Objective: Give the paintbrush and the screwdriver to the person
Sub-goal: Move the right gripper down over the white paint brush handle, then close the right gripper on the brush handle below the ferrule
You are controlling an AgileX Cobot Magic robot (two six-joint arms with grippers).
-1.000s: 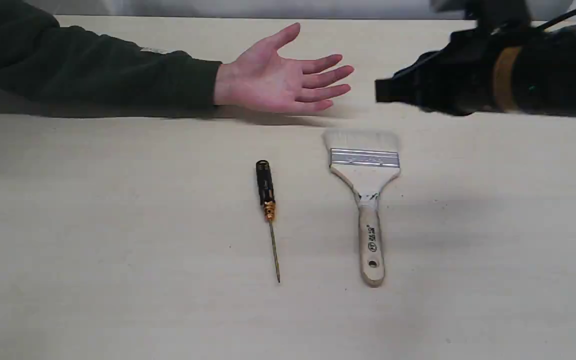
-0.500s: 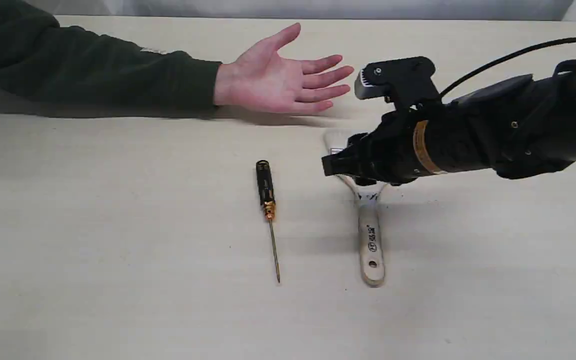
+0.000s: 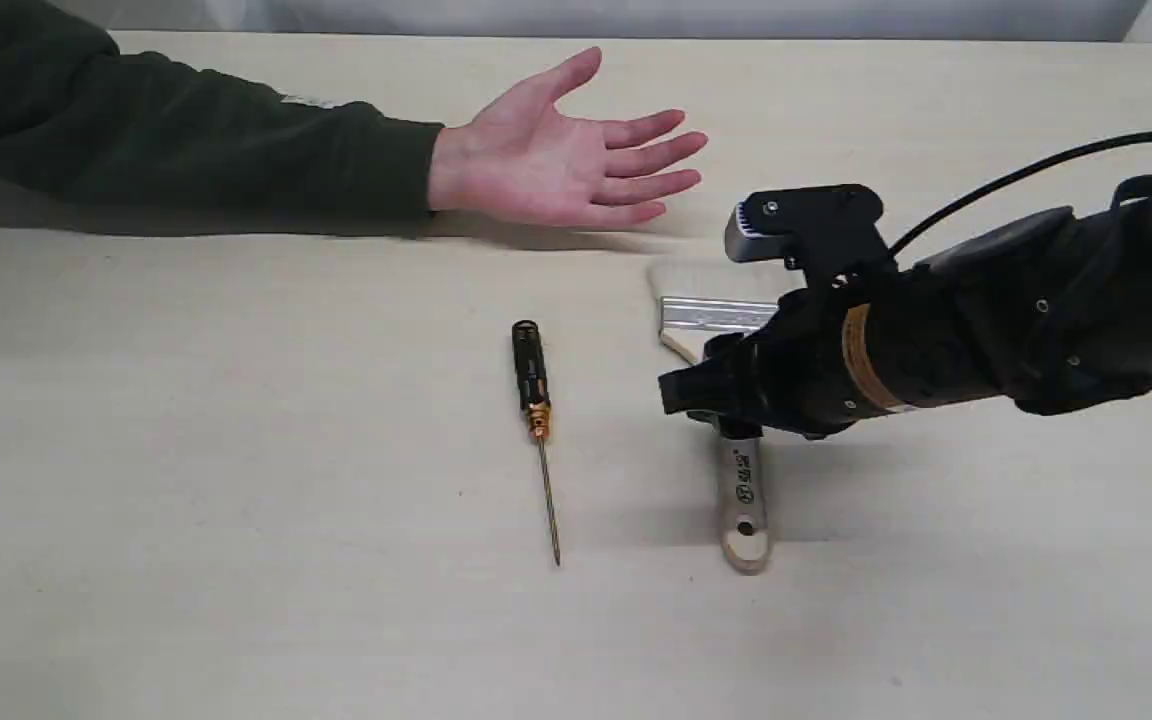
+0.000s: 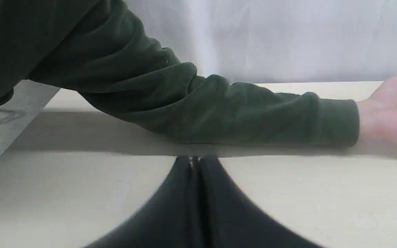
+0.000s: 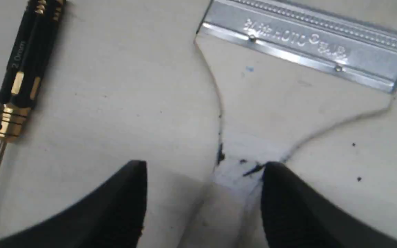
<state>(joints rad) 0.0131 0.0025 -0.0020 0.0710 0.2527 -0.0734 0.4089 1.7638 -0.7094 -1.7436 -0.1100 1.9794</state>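
The paintbrush lies flat on the table, with its silver ferrule toward the person's open hand. My right gripper hangs low over the brush's neck and hides it in the exterior view. In the right wrist view the right gripper is open, and the narrow neck lies between the fingers, close to one finger. The screwdriver rests alone to the brush's left, its black handle pointing toward the hand. My left gripper is shut on nothing, near the dark green sleeve.
The person's forearm in its sleeve lies along the table's far side from the left. A black cable arcs from my right arm. Bare tabletop spreads in front of the tools.
My right arm has swung down from the far right and come toward the front, from above the bristles to low over the brush's neck. The hand, brush and screwdriver have not moved.
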